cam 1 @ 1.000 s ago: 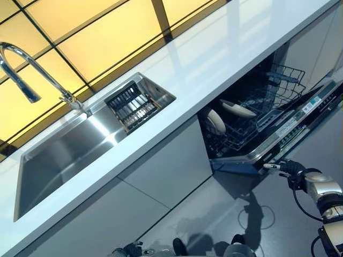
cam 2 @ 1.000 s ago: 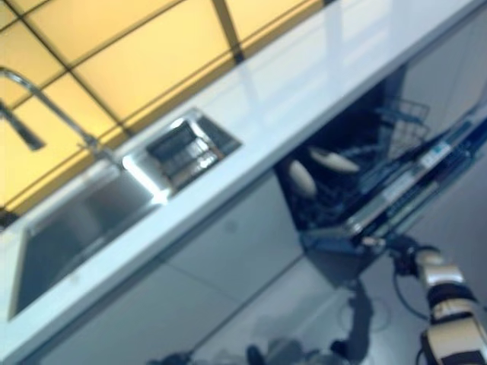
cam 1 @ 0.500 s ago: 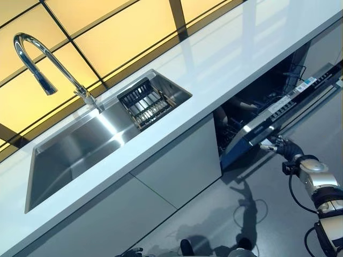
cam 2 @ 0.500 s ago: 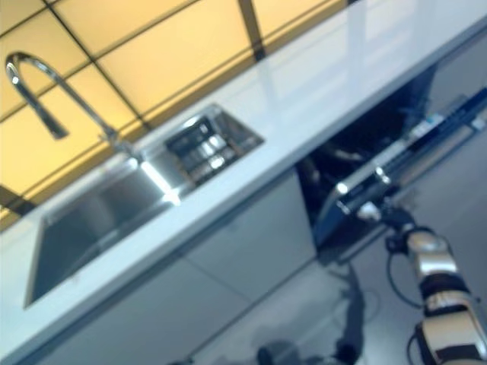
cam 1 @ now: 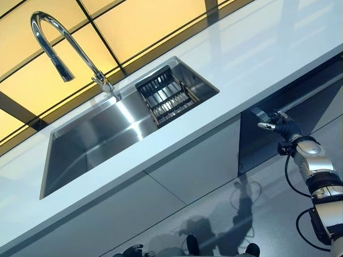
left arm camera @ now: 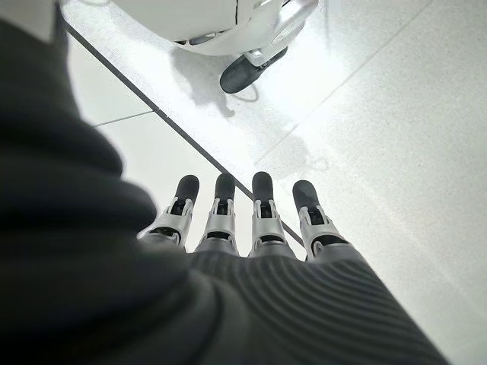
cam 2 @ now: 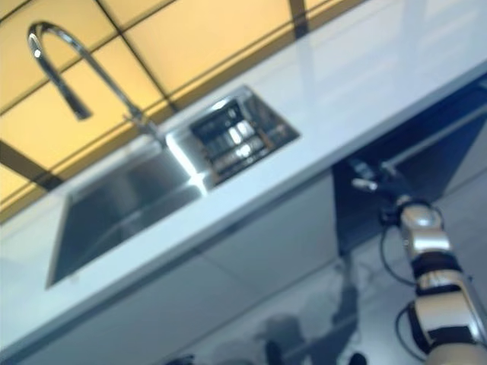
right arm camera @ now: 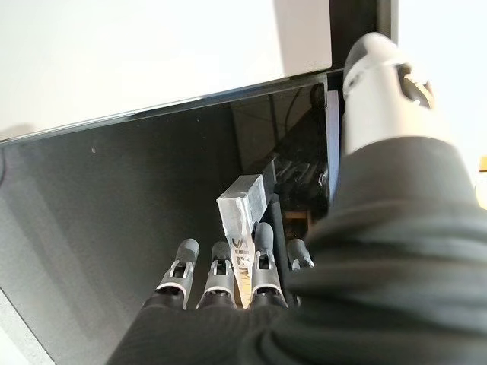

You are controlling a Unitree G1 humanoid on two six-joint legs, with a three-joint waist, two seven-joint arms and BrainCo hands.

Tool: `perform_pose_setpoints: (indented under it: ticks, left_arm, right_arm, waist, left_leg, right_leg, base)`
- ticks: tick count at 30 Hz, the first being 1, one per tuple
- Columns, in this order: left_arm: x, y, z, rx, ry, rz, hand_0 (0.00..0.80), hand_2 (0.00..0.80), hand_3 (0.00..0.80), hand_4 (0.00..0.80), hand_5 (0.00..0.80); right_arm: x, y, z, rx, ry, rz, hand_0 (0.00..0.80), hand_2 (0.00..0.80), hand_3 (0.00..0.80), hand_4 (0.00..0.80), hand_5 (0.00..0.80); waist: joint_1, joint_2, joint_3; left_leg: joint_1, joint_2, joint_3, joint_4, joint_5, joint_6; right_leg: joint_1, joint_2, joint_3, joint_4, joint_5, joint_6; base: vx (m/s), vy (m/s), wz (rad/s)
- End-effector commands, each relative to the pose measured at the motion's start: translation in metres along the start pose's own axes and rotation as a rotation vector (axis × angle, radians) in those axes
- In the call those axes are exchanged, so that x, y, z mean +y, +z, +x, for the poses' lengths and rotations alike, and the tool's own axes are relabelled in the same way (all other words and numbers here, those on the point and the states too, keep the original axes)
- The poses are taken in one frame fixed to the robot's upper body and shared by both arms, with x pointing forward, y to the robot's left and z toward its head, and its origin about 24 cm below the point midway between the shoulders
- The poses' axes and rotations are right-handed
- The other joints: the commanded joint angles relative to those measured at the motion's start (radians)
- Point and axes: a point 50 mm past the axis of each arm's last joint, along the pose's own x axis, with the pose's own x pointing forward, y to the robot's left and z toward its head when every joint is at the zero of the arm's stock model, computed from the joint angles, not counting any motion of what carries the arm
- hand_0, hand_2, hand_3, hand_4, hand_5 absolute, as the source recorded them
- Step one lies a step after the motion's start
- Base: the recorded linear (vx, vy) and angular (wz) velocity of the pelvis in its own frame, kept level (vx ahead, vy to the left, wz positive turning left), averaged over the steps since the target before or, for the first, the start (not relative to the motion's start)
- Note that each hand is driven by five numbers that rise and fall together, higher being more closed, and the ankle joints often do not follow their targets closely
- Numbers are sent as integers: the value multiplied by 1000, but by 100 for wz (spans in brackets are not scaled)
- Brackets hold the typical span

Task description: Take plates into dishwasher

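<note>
Now the right hand (cam 1: 281, 126), fingers straight, presses the dark glossy dishwasher door (right arm camera: 114, 198) nearly shut under the white countertop (cam 1: 257, 59) — closing step, by my reading. Plates not visible, presumably inside. Left hand (left arm camera: 243, 228) idle over the floor, fingers straight and apart. Next — push flush.
</note>
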Motion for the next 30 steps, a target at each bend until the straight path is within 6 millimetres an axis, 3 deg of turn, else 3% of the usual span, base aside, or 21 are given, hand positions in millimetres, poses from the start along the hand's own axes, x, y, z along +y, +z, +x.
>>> perform_pose_setpoints:
  ticks: [1, 9, 15, 16, 18, 23, 30]
  left_arm:
    - [14, 18, 2, -37, 33, 110, 0, 0, 0, 0, 0]
    - [18, 7, -1, -10, 56, 74, 0, 0, 0, 0, 0]
    - [27, -2, -3, 26, 98, 52, 0, 0, 0, 0, 0]
    - [32, -3, -4, 33, 118, 53, 0, 0, 0, 0, 0]
    - [35, -3, -4, 32, 127, 56, 0, 0, 0, 0, 0]
    - [46, 4, -6, -5, 149, 67, 0, 0, 0, 0, 0]
    - [61, 9, -9, -11, 219, 30, 0, 0, 0, 0, 0]
  right_arm:
    - [66, 75, 20, -288, 255, -21, 0, 0, 0, 0, 0]
    - [78, 50, 18, -198, 316, -53, 0, 0, 0, 0, 0]
    - [88, 5, 8, -84, 310, 47, 0, 0, 0, 0, 0]
    - [95, -17, 1, -32, 311, 75, 0, 0, 0, 0, 0]
    - [98, -27, -3, -8, 312, 85, 0, 0, 0, 0, 0]
    - [99, -79, -32, 84, 236, 154, 0, 0, 0, 0, 0]
    - [100, -91, -69, -61, 73, 155, 0, 0, 0, 0, 0]
  waist:
    - [64, -70, 45]
    - [58, -127, 41]
    - [35, -213, 23]
    - [25, -244, 15]
    - [20, -256, 13]
    - [-7, -304, -4]
    - [-79, -341, -6]
  left_leg:
    - [1, -7, 28, 7, -9, -34]
    - [14, -1, 41, 50, -53, -15]
    - [7, 27, 73, 116, -88, 6]
    - [10, 32, 82, 129, -102, 14]
    - [14, 35, 86, 131, -107, 17]
    - [44, 30, 101, 137, -149, 37]
    - [62, 4, 118, 88, -151, 72]
  right_leg:
    - [-35, -103, 74, 175, -118, 22]
    - [-28, -110, 100, 159, -96, 33]
    - [-24, -114, 134, 133, -48, 44]
    - [-21, -121, 151, 127, -34, 57]
    - [-20, -123, 157, 126, -27, 62]
    - [-8, -156, 202, 147, -2, 88]
    - [-95, -191, 279, 273, 150, 135]
  base:
    - [12, 86, 1]
    - [16, 86, 0]
    - [19, 86, -1]
    - [51, 48, -1]
    - [34, 26, 7]
    - [59, 139, 7]
    - [-34, 128, -19]
